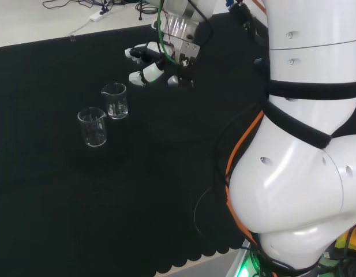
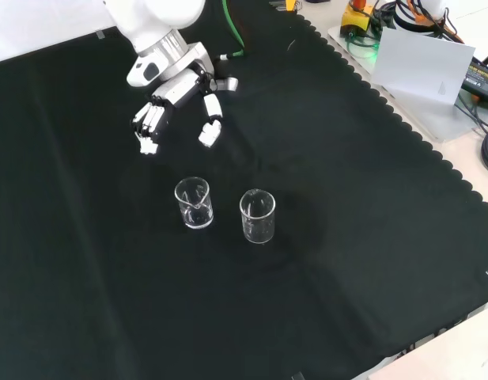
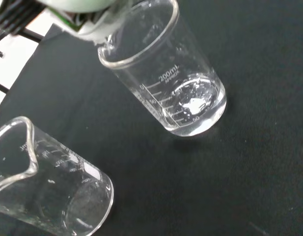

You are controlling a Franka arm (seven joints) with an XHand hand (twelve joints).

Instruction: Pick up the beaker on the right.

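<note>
Standing upright on black cloth [image 2: 370,237]: 2 clear, spouted beakers, one holding a little liquid.

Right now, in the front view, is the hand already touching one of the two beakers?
No. The hand hangs open above the cloth, apart from the left beaker and the right beaker.

Bare cloth [image 2: 370,222] surrounds two close-set beakers [image 2: 194,203] [image 2: 257,215].

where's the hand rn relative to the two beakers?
Head view: the hand hovers up and to the right of the two beakers, fingers relaxed, touching neither. Front view: it sits above them, toward the top.
</note>
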